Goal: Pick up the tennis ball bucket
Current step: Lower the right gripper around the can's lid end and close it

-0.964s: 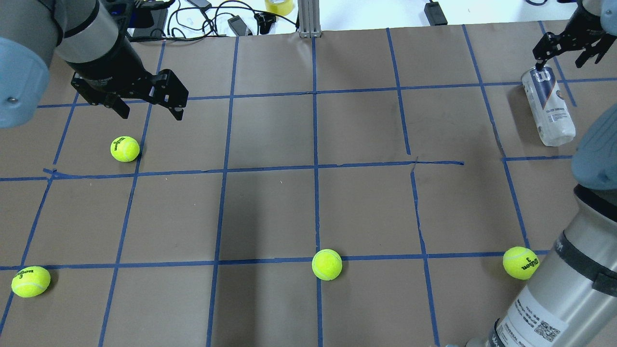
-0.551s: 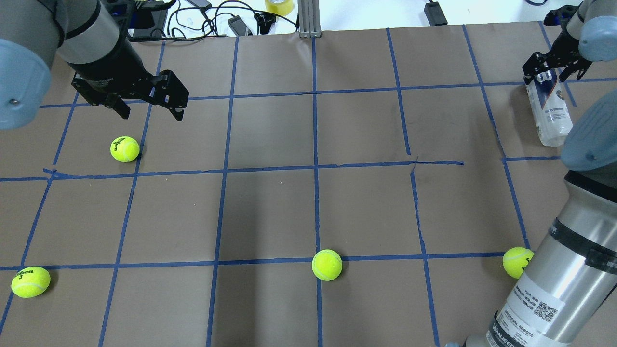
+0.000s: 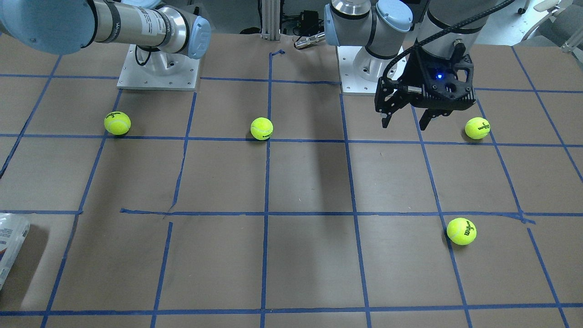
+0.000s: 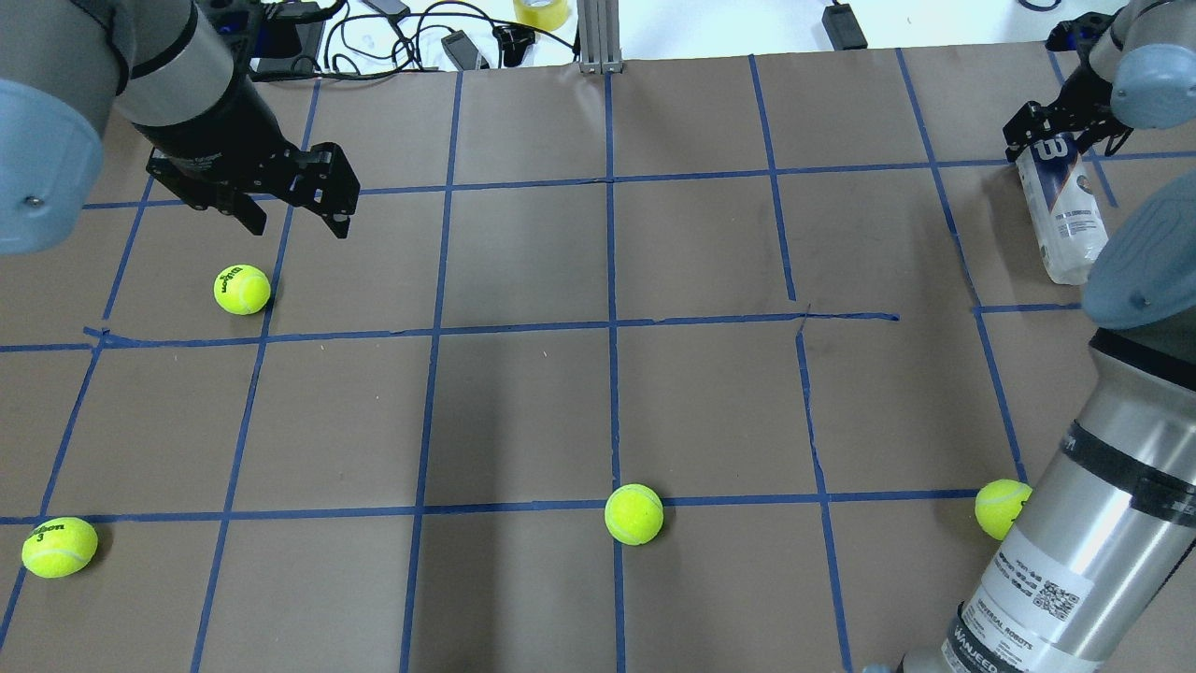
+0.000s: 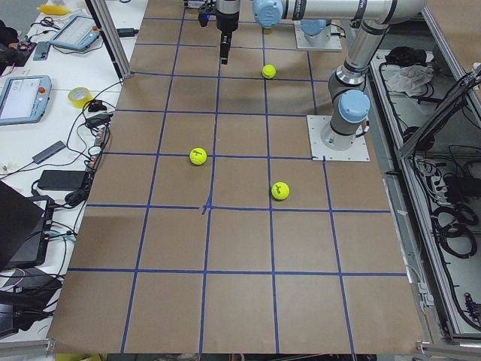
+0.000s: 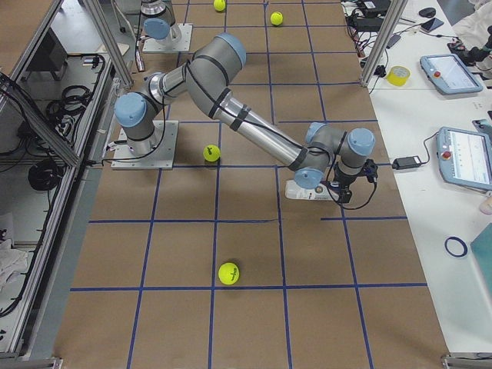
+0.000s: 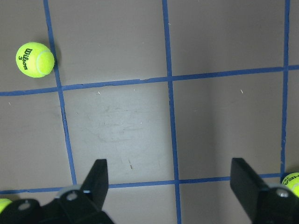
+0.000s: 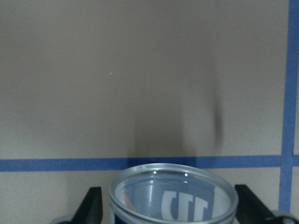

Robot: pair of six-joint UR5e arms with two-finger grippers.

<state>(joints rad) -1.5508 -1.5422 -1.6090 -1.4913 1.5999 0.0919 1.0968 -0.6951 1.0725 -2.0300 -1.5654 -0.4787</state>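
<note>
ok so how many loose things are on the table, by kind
yellow-green fuzzy tennis balls: 4
clear plastic cylindrical tennis ball can with white-and-navy label: 1
total: 5

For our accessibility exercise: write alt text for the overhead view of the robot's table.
The right gripper, open, straddles the far end of a clear tennis-ball can lying at the far right of the table. The left gripper hangs open at far left; four tennis balls lie scattered.
</note>
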